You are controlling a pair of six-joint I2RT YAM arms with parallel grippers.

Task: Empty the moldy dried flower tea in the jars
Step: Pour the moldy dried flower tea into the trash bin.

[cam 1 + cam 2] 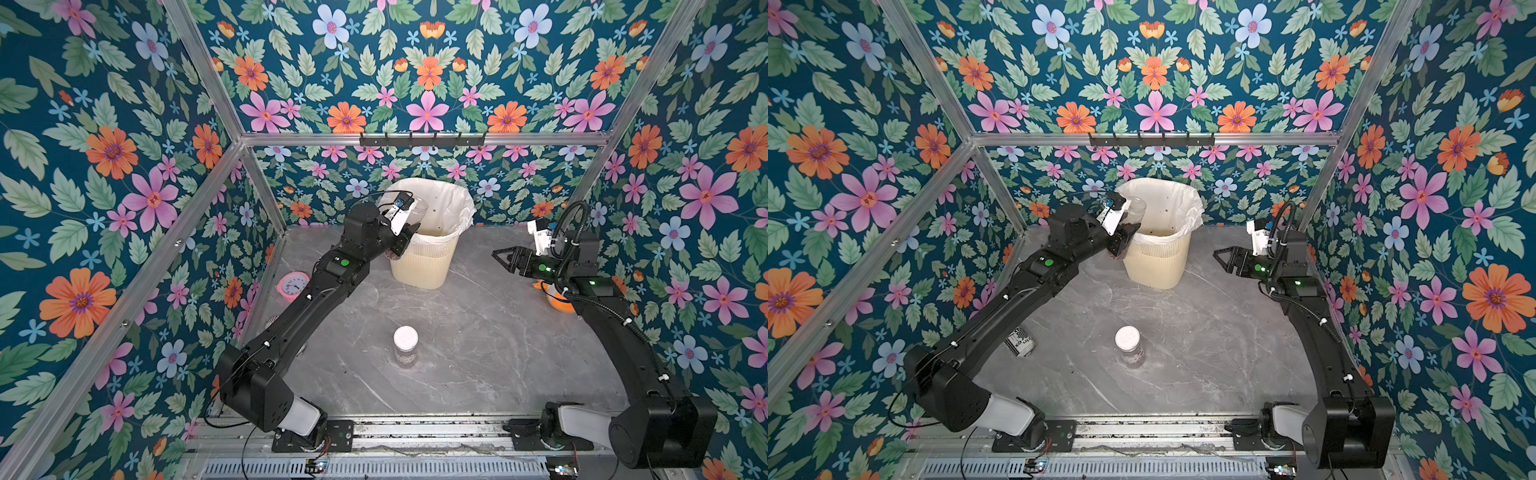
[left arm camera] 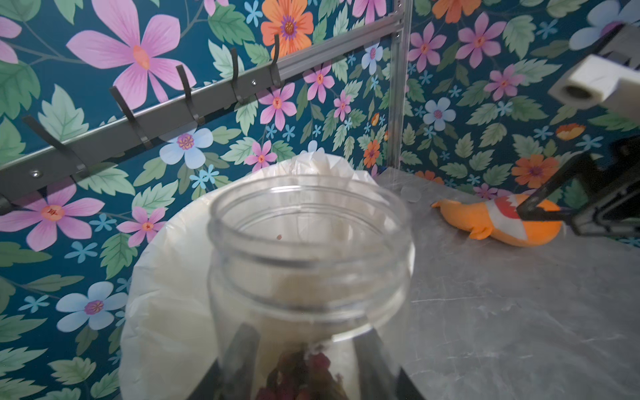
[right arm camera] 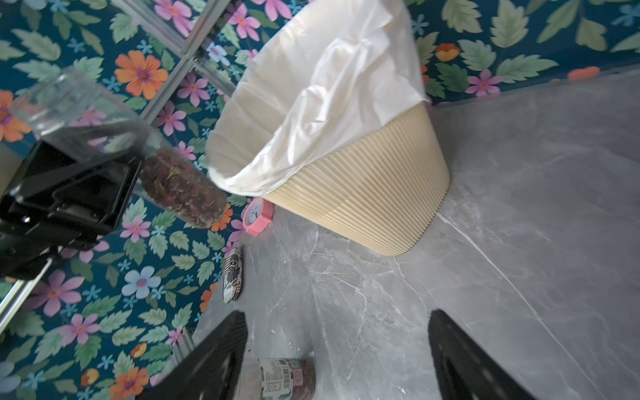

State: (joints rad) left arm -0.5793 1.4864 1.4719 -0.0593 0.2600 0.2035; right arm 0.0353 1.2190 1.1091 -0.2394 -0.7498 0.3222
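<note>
1. the left gripper (image 1: 406, 237) pinches the open jar (image 2: 311, 263) around its middle, 1 finger on each side.
2. the open jar has no lid and is tilted: its mouth is raised at the rim of the cream bin (image 1: 419, 266), its base lower, just outside the bin.
3. the dried flower tea (image 3: 180, 187) sits packed in the base end of the open jar; the mouth end is clear.
4. the right gripper (image 1: 501, 259) hangs over the table (image 1: 478, 332) beside the bin, fingers spread wide, holding nothing.
5. the other jar (image 1: 406, 352) stands upright mid-table, white lid (image 1: 405, 336) on, well apart from both grippers.
</note>
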